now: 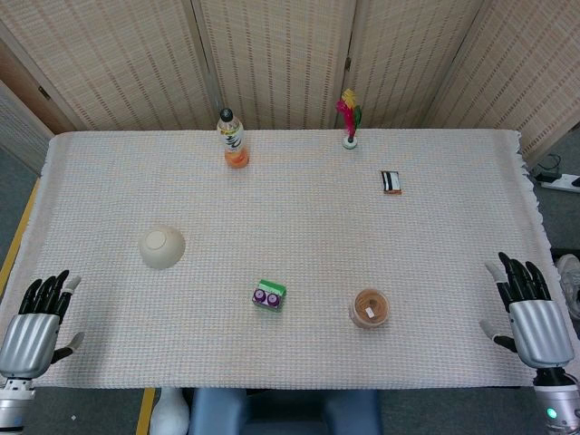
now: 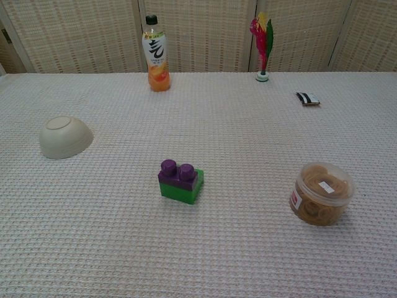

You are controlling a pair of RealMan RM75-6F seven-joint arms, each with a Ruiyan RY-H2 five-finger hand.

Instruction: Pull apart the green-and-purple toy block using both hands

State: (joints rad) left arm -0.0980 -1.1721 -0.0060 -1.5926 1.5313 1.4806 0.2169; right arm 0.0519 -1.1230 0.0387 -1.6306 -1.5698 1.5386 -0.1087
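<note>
Head view shows our left robot hand [image 1: 34,313] and right robot hand [image 1: 530,304] wide, holding nothing. We judge the green-and-purple plastic toy block [image 2: 180,182] light and stiff; grip its sides.

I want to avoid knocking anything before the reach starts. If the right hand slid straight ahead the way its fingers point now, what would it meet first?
Probably nothing: the right hand points up the table's right edge, and that strip looks free. The small black packet lies well to its left, though depth is hard to judge.

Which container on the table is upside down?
The cream bowl, resting rim-down at the left; the bottle and the clear tub stand upright.
</note>
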